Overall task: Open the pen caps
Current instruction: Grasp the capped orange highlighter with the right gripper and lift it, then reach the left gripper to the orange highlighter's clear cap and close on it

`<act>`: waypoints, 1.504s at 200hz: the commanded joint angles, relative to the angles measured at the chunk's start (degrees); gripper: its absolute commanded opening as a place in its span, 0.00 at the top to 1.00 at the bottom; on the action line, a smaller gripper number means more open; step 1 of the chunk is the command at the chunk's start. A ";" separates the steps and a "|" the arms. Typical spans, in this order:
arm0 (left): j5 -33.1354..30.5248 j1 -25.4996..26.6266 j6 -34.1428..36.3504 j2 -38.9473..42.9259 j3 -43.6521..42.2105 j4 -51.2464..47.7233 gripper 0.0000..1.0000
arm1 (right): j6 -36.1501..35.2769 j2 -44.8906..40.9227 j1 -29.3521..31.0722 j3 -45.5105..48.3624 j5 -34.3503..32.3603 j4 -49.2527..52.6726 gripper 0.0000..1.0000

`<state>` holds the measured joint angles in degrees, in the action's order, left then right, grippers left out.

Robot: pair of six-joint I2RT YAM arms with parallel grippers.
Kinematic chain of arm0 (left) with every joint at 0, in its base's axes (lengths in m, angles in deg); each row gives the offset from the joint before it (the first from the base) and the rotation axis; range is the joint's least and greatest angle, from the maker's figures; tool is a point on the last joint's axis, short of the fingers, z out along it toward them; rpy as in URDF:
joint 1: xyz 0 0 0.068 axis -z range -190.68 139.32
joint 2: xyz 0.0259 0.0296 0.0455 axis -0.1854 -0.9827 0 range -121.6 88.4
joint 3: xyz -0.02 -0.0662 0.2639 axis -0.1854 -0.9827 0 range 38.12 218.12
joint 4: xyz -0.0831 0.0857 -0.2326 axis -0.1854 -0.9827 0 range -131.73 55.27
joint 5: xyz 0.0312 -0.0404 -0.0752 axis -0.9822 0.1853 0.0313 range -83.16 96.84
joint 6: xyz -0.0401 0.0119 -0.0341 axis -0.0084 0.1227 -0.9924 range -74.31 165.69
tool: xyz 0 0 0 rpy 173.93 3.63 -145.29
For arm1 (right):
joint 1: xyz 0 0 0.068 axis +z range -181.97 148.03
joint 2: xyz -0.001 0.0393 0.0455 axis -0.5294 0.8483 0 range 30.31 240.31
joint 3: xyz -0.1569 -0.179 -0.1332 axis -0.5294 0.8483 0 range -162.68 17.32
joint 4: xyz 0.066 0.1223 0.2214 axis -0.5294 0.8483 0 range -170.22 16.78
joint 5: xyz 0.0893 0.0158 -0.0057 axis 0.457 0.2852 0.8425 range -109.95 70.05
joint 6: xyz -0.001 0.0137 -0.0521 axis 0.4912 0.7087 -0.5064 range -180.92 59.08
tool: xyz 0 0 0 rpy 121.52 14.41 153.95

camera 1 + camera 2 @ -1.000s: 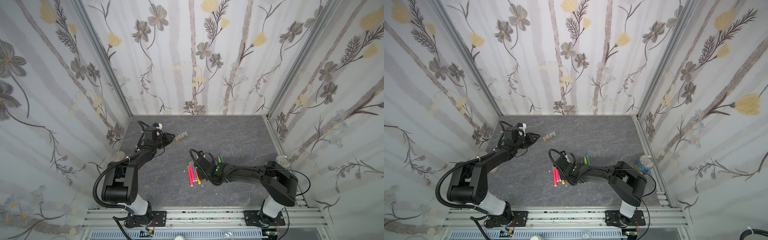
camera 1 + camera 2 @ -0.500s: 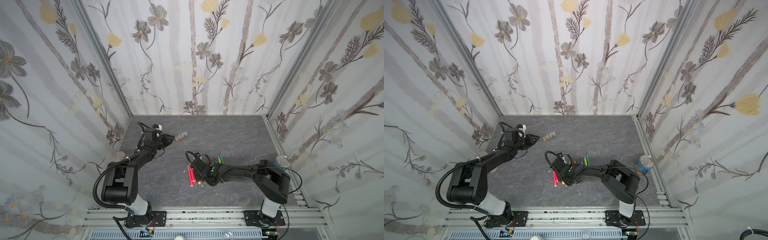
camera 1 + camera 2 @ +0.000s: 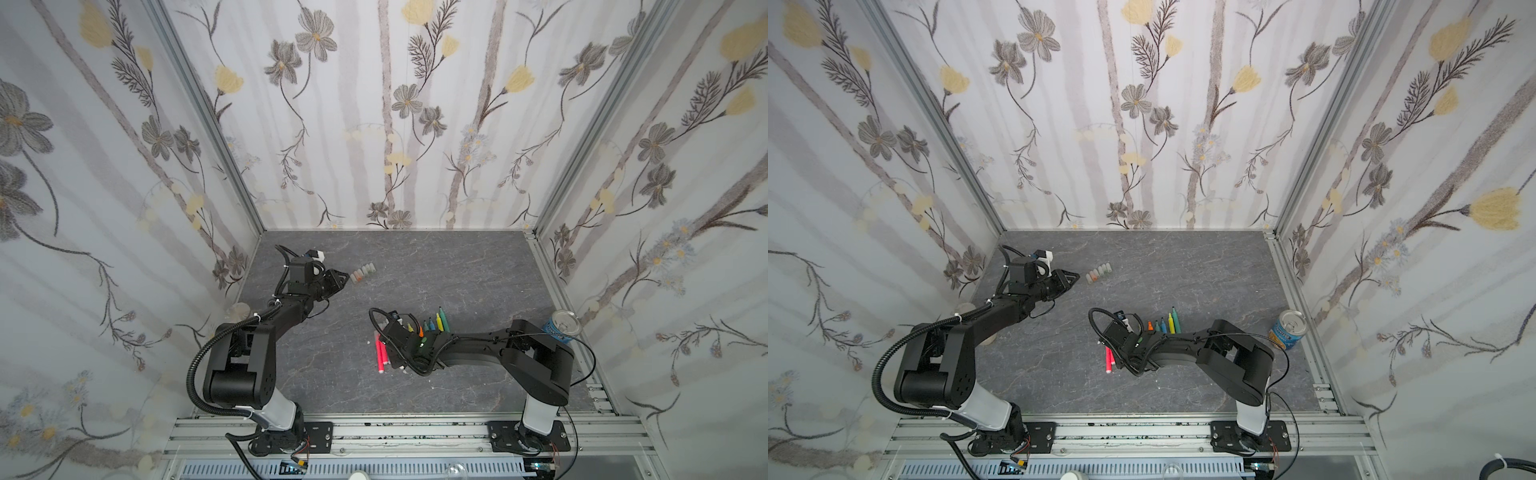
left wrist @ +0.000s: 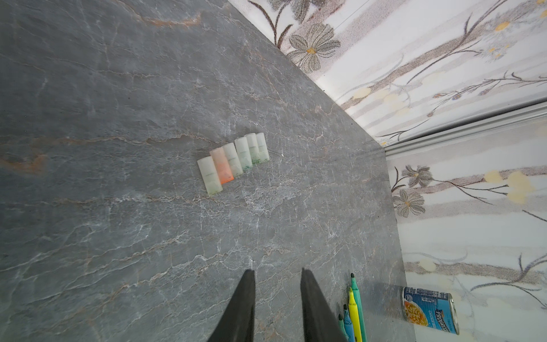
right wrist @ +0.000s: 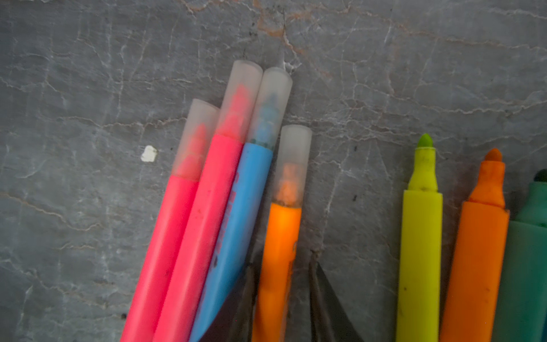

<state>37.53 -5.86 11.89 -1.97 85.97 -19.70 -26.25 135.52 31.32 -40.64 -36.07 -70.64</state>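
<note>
Right gripper has shifted over the capped pens, parted astride the orange pen for grabbing; left gripper parted, empty.

Blue soup can upright, top closed, by right wall. Grey veined tabletop. Floral wallpaper on three sides. Small white speck on tabletop.

tops: high, front, facing down, same table | wrists: low, near; both probably share pens
</note>
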 commanded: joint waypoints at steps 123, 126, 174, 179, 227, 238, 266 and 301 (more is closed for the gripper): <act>4.83 8.85 5.10 -0.71 8.78 -9.82 0.70 | -1.68 -13.38 -3.92 6.99 -0.97 -1.30 1.00; 5.05 9.15 5.11 -0.60 8.95 -9.84 0.70 | -1.74 -15.24 -4.37 7.51 -0.46 -1.98 1.00; 9.96 15.85 1.08 0.42 9.19 -6.89 0.61 | -2.17 -28.16 -13.54 17.41 11.15 -13.04 1.00; 10.13 16.72 0.44 0.37 9.03 -6.10 0.60 | -2.38 -29.19 -14.41 17.94 12.07 -13.73 1.00; 10.73 24.16 -4.32 -3.11 10.88 0.04 0.58 | -4.65 -34.55 -20.55 20.95 19.16 -18.33 1.00; 10.45 25.50 -4.58 -4.25 11.91 0.22 0.58 | -4.97 -35.09 -21.10 21.38 19.84 -19.25 1.00; 10.26 28.14 -5.52 -6.74 13.57 1.09 0.58 | -5.46 -35.69 -21.67 21.89 21.06 -21.17 1.00; 10.25 29.97 -6.06 -8.46 14.61 1.89 0.57 | -5.56 -35.19 -21.78 21.31 21.11 -21.53 1.00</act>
<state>47.55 23.42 6.75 -9.73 99.63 -20.81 -31.03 100.14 9.57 -19.00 -15.94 -89.37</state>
